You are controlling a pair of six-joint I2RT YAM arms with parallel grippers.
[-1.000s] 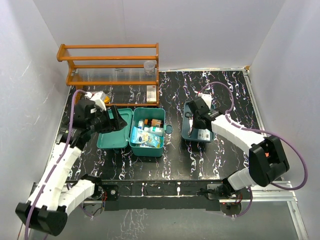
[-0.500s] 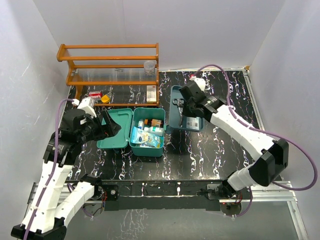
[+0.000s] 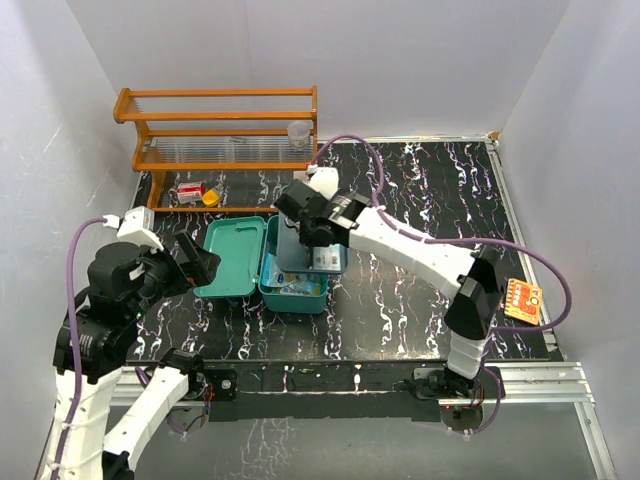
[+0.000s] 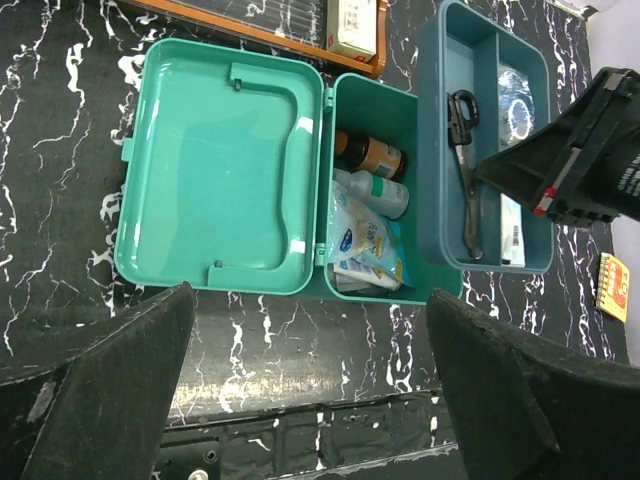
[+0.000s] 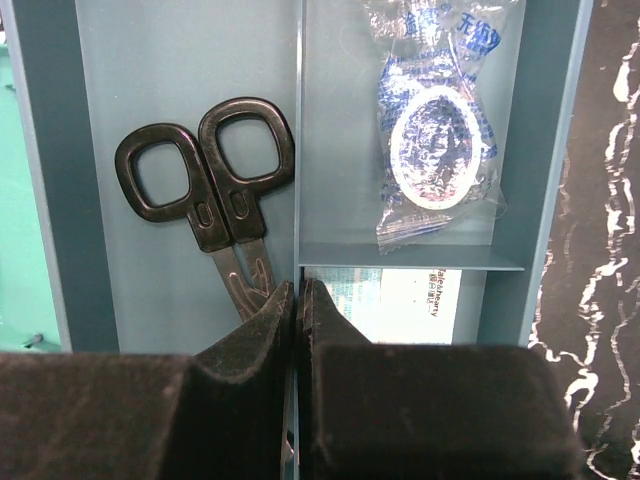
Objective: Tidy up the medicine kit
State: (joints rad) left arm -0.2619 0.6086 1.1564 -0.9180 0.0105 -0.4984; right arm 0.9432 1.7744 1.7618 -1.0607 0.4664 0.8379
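Black, white-veined tabletop (image 3: 430, 200) fills your overhead view, with an orange wooden rack (image 3: 220, 130) toward its 11 o'clock corner. Your teal-green rectangular plastic medicine kit (image 4: 225, 180) lies open just left of the tabletop's centre, cavity facing up. Each half has its long axis running 12 to 6 o'clock. The hinged lid lies flat on the 9 o'clock side; the box half, on the 3 o'clock side, holds small bottles (image 4: 372, 157) and packets (image 4: 365, 240).

Your left tool (image 4: 310, 300) hangs with its fingers spread wide and grips nothing. In the overhead view the kit lies at its 3 o'clock, near but apart.

Your right tool (image 5: 297, 290) is pinched narrow on the centre divider of a flat blue-teal divided plastic tray (image 5: 150, 70). The tray carries black-handled scissors (image 5: 215, 170) and a clear bag (image 5: 435, 130). It sits over the box half, so the kit is directly beneath the right tool. You cannot tell whether tray and box touch.
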